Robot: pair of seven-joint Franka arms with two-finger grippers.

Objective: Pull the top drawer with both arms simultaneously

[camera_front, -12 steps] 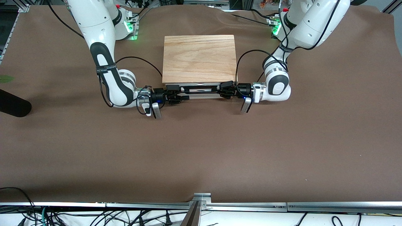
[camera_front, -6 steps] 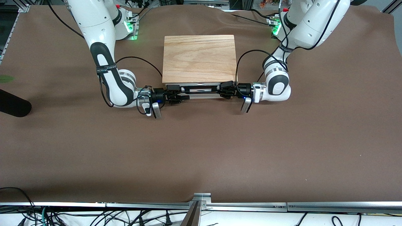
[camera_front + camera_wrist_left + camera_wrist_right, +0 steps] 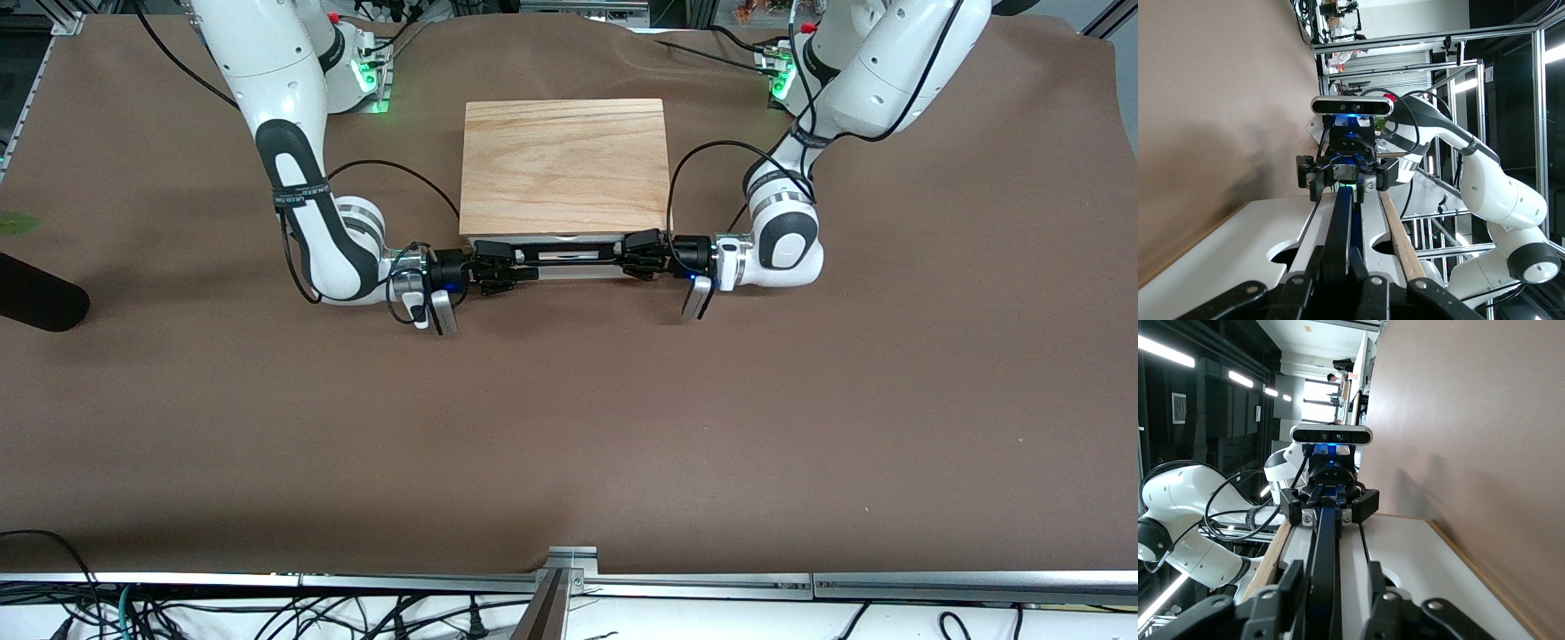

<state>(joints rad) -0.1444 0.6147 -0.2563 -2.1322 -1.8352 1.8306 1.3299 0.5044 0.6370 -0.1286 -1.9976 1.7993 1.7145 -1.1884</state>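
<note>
Front view shows a low cabinet with a light oak top [image 3: 565,165] standing on the brown-covered desk [image 3: 569,427] near the edge where both robot bases are mounted, about midway between them. The shallow white-fronted top drawer [image 3: 569,258] faces the front camera and looks shut or barely started, its front just under the oak top's lip. Across that front runs the wide black wire handle [image 3: 569,260], and each arm has come in sideways, level with the desk, to take one end of it. The left gripper [image 3: 642,256] is at the handle's end toward the left arm's side; in the left wrist view its black fingers [image 3: 1371,293] are pressed together on the black bar [image 3: 1340,227], pinching it. The right gripper [image 3: 495,267] is at the other end; in the right wrist view its fingers [image 3: 1291,587] are still apart on either side of the bar [image 3: 1325,547], closing but not yet clamped on it. Each wrist camera looks straight along the handle at the other arm's gripper, so the two grippers are mirrored. That symmetry probably serves to spread the pull evenly and keep the wide drawer from skewing in its runners.
</note>
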